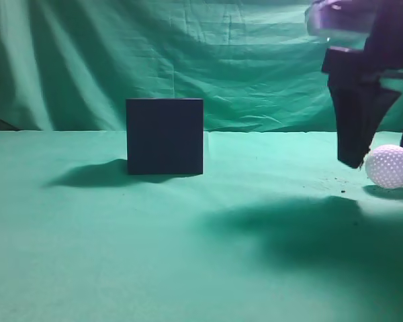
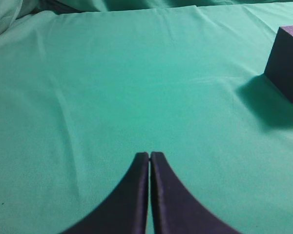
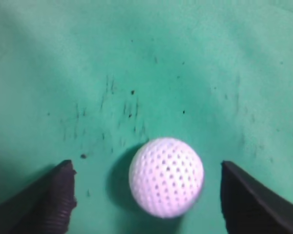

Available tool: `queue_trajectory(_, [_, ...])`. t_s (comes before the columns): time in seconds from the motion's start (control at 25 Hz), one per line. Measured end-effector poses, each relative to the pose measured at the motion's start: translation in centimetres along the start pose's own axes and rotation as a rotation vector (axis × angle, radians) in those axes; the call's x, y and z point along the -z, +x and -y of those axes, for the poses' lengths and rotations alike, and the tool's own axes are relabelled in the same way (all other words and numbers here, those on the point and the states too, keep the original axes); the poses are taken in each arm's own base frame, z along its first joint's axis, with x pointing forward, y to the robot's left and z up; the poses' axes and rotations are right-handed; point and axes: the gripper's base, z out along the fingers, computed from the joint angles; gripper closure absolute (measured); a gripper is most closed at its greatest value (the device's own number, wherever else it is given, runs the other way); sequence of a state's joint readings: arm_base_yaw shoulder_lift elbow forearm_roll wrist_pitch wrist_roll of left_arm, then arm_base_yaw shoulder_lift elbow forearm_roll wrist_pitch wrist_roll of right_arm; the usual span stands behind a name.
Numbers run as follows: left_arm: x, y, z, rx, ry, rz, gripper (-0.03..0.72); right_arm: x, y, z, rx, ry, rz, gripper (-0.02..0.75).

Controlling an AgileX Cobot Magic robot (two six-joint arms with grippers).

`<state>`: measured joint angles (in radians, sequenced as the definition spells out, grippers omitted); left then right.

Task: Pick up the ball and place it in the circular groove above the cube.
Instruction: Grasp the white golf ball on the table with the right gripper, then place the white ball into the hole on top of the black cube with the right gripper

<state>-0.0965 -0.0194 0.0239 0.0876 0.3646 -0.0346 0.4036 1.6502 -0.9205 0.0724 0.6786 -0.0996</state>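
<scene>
The left gripper (image 2: 150, 155) shows only in its own wrist view, held well above bare green cloth with its 2 dark fingers (image 2: 134, 195) pressed together tip to tip and nothing between them. That same view catches the cube (image 2: 287, 61) at its right edge, well apart from the fingers, casting a shadow toward them.

In the exterior view the cube (image 1: 164, 136) stands upright on the bench (image 1: 188, 255) left of centre, in front of a draped green backdrop (image 1: 154, 47). Its top face is not visible from this low angle, so no groove can be made out.

Far to the right, the right gripper (image 1: 383, 157) comes down from the upper corner, and the ball (image 1: 390, 166) sits on the cloth at its tips. One finger (image 1: 354, 127) stands just left of the ball; the other is cut by the frame edge, so contact is hard to judge here.

The right wrist view settles it: the ball (image 3: 166, 176) lies between 2 widely spread fingers (image 3: 51, 200), with green cloth showing on both sides, held by neither. Small dark specks (image 3: 132, 91) dot the cloth beyond the ball.
</scene>
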Motion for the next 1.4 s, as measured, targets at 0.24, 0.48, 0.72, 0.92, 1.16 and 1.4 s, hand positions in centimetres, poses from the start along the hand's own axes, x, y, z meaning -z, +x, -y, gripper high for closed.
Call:
queue_trajectory(0.24, [0.0,0.0,0.0,0.0,0.0,0.0,0.688,-1.7,-0.8,0.3,0.019,0.016,-0.034,0.214])
queue_trajectory(0.48, [0.0,0.0,0.0,0.0,0.0,0.0,0.688,-2.0,-0.7,0.3,-0.036,0.017,-0.063,0.412])
queue_trajectory(0.72, [0.0,0.0,0.0,0.0,0.0,0.0,0.688,0.0,-2.7,0.2,-0.038,0.015,-0.063,0.419])
queue_trajectory(0.92, [0.0,0.0,0.0,0.0,0.0,0.0,0.688,4.2,-7.1,-2.0,0.053,-0.001,0.068,0.419])
queue_trajectory(1.16, [0.0,0.0,0.0,0.0,0.0,0.0,0.688,7.9,-10.4,-8.6,0.199,-0.086,0.275,0.419])
queue_trajectory(1.4, [0.0,0.0,0.0,0.0,0.0,0.0,0.688,5.9,-13.1,-11.3,0.234,-0.124,0.288,0.419])
